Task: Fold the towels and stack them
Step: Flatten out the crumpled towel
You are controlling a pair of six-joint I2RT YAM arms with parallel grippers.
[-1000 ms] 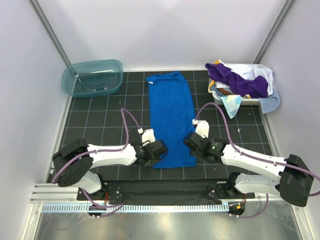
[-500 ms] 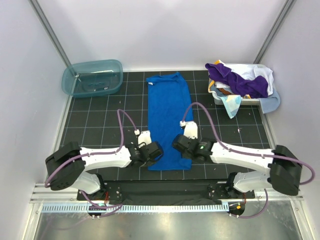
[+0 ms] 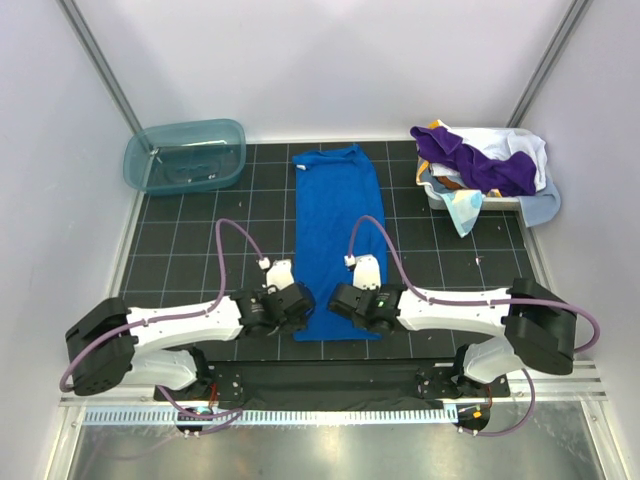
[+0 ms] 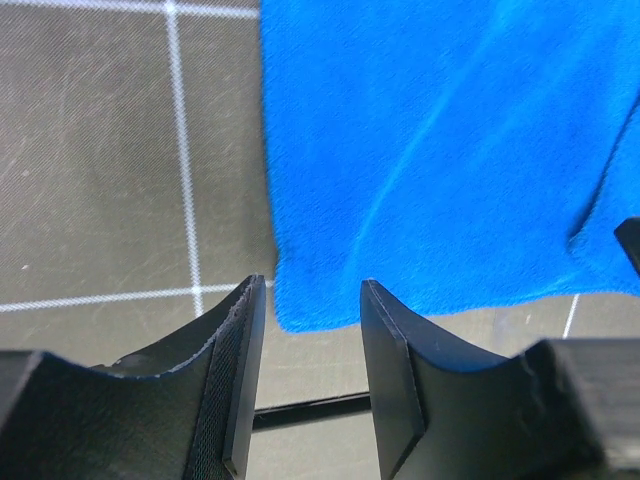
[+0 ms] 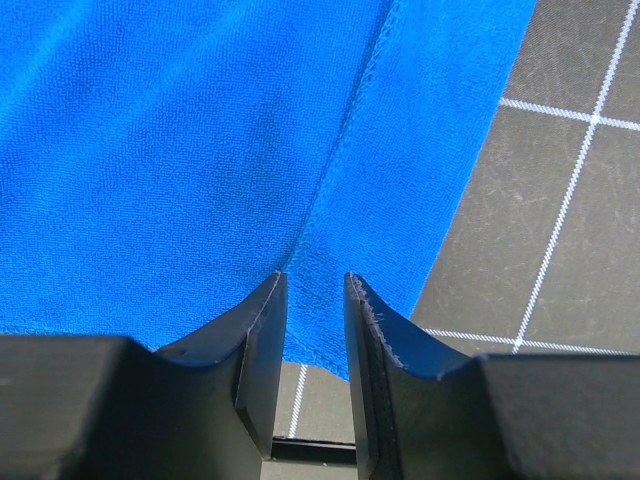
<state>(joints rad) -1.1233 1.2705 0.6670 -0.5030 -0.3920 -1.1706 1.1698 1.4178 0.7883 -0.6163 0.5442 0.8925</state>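
A royal blue towel (image 3: pixel 338 215) lies lengthwise down the middle of the black mat. Its near end sits between my two grippers. My left gripper (image 3: pixel 299 303) is open at the towel's near-left corner (image 4: pixel 300 305), with the corner showing between its pads. My right gripper (image 3: pixel 340 299) hovers open over the near-right part of the blue towel (image 5: pixel 150 150), where a hemmed edge (image 5: pixel 345 150) runs diagonally down towards the gap between its pads. More towels, purple (image 3: pixel 470 160), white and light blue, are heaped in the basket at the back right.
A white basket (image 3: pixel 437 197) stands at the back right with cloth spilling over its sides. A teal tub (image 3: pixel 185 155) sits at the back left. The mat's near edge and a black rail (image 4: pixel 300 410) lie just below the towel's end.
The right gripper has swung inward and nearer along the towel's near end. The left jaws were shut and now stand apart, at the corner. The towel's near end has shifted left.
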